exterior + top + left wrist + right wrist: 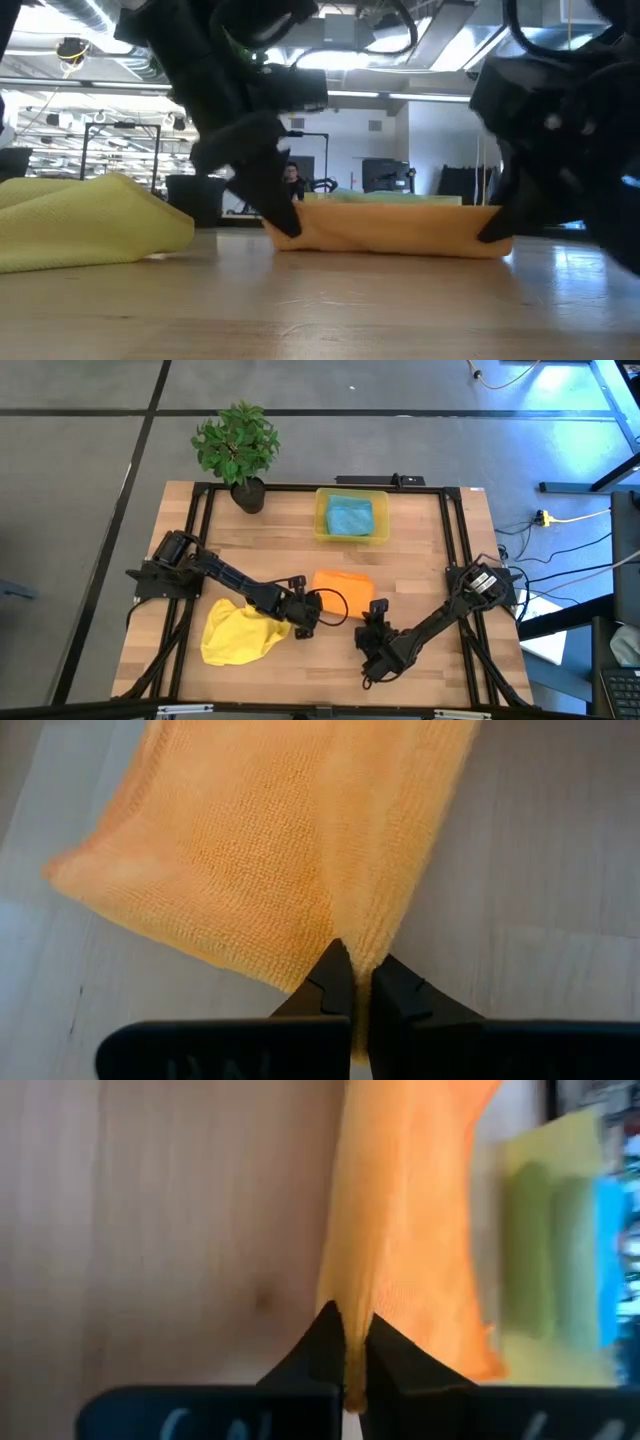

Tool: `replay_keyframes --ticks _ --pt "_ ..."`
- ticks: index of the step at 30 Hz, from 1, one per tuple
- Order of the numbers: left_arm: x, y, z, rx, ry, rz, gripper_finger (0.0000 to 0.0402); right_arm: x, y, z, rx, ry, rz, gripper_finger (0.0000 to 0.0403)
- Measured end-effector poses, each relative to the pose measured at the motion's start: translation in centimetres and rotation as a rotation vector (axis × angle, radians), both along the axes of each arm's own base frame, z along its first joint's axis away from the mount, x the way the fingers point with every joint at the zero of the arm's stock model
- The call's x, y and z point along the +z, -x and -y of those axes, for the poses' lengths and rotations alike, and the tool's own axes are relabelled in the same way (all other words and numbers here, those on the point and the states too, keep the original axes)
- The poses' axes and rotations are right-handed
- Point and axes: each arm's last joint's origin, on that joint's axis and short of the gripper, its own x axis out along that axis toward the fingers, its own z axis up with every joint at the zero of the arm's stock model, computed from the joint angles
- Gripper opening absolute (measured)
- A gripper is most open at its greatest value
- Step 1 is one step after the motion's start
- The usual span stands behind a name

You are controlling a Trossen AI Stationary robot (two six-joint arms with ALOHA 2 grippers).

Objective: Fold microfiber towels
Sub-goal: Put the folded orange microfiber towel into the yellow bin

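A folded orange microfiber towel [343,587] lies flat on the wooden table, near its middle. My left gripper [311,605] is shut on its near left corner. My right gripper [376,608] is shut on its near right corner. A crumpled yellow microfiber towel [240,633] lies heaped on the table, left of my left gripper. Inside the translucent yellow bin [322,520] at the table's far side lies a teal-blue towel [350,516]. My left gripper pinches the orange towel's near left corner [352,952] between its two fingers, slanting down from the table's left side. The towel lies on the table beyond the fingertips [287,226]. My right gripper pinches the orange towel's near right corner [353,1342] between its two fingers, slanting down from the table's right near side. The corner sits a little raised [488,228]; the rest of the towel rests on the table.
A potted plant [238,448] stands at the table's far left corner. A black frame [200,520] runs along the table's edges. Bare wood shows between the orange towel and the bin, and along the near edge [320,680].
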Motion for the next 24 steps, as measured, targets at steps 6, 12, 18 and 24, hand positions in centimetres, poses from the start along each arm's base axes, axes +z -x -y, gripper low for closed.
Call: replay_keyframes --ticks 6,12,18,24 --pt "2.6 0.4 0.3 -0.039 -0.013 0.011 0.0 3.5 0.7 -0.1 0.001 -0.05 0.076 0.0006" --pt "7.4 0.4 0.1 -0.061 -0.152 0.07 0.0 8.4 1.8 1.2 0.004 -0.046 0.159 0.0006" --pt "11.5 -0.2 -2.6 -0.026 -0.308 0.057 0.0 12.6 2.7 4.8 -0.065 0.023 0.211 0.0006" --pt "14.5 -1.6 -7.4 0.009 -0.4 0.031 0.0 16.2 2.8 9.7 -0.153 0.064 0.235 0.0006"
